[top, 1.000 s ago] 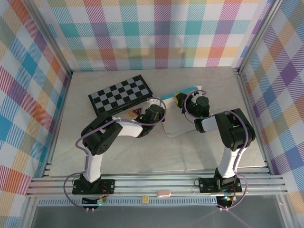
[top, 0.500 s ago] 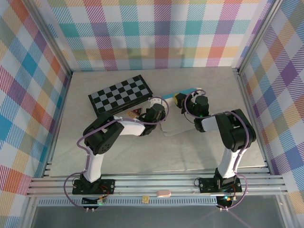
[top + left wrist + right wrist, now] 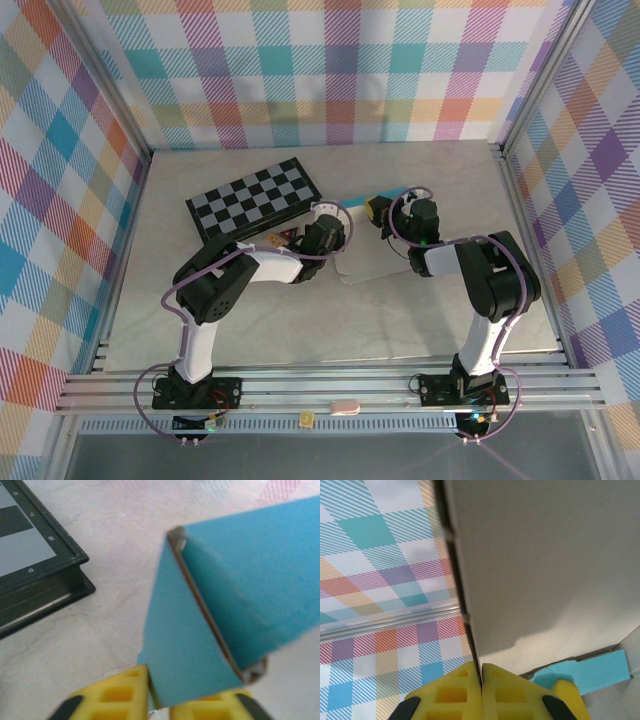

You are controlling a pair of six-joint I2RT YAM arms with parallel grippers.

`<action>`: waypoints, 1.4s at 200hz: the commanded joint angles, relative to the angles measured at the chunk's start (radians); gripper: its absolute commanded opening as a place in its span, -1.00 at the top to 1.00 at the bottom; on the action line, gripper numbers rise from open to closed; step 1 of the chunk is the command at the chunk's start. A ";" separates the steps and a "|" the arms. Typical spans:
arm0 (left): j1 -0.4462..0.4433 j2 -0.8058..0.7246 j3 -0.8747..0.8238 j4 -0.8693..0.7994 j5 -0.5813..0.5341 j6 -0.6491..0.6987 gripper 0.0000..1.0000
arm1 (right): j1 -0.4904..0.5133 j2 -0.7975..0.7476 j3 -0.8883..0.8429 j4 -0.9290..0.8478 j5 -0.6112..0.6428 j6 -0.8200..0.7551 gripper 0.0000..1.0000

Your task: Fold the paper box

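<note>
In middle of table (image 3: 300, 320): thin teal-blue cardboard paper box (image 3: 372, 262), white inside, partly folded. Left gripper (image 3: 159, 702) pinched almost closed on teal flap, likely to bend it up. Right gripper (image 3: 481, 680) squeezed tight on white panel edge, likely so box cannot slide. To the left of box: small dark triangle piece (image 3: 285, 237), then flat black-and-grey checkered board (image 3: 255, 198), out of way.
</note>
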 commanded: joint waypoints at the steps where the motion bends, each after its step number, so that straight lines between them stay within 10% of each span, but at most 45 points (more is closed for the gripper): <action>1: 0.015 0.006 0.032 0.116 0.085 0.016 0.97 | 0.037 0.009 -0.005 -0.152 -0.088 0.011 1.00; 61: 0.015 0.015 0.082 0.022 0.100 -0.022 1.00 | 0.060 0.009 0.019 -0.199 -0.074 0.019 1.00; 131: 0.018 -0.013 0.284 -0.554 -0.128 -0.265 1.00 | 0.073 -0.086 0.066 -0.364 0.038 0.017 1.00; 196: 0.025 -0.025 0.215 -0.440 -0.041 -0.207 1.00 | 0.097 -0.100 0.154 -0.623 0.070 0.031 1.00; 280: 0.042 0.109 0.473 -0.981 -0.199 -0.350 1.00 | 0.113 -0.085 0.198 -0.745 0.122 0.064 1.00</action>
